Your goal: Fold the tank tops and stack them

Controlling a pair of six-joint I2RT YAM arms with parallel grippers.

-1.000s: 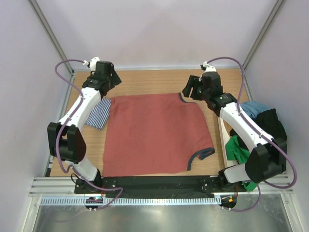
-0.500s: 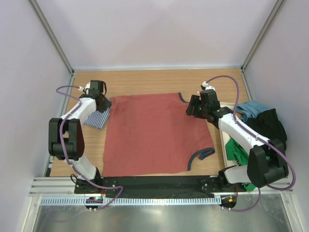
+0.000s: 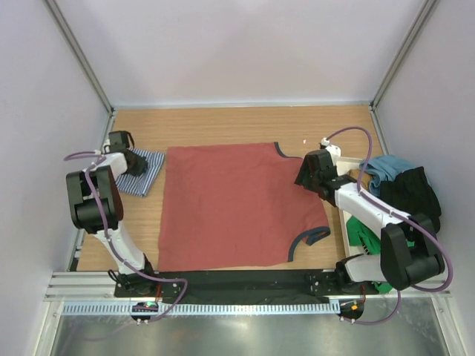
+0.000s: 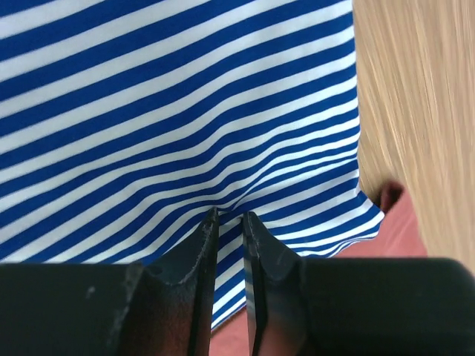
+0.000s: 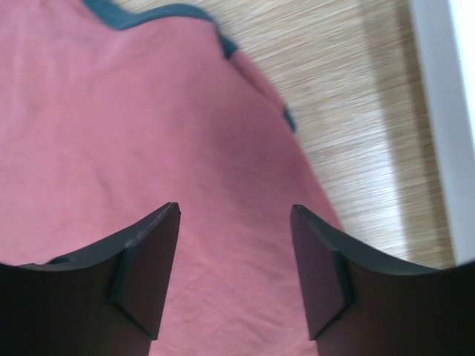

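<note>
Pinching the left gripper [image 4: 230,216] nearly closed, I am gripping a pucker of the striped tank top [image 4: 178,96] lying at the table's [image 3: 223,122] left side. My right gripper [image 5: 236,211] is hovering wide open over the rust-red tank top [image 5: 111,133], which is spread flat mid-table.

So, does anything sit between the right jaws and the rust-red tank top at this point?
Nothing visible does. The right jaws stand open just above the rust-red tank top, close to its right edge, and the right wrist view shows only bare red cloth in the gap between them.
</note>
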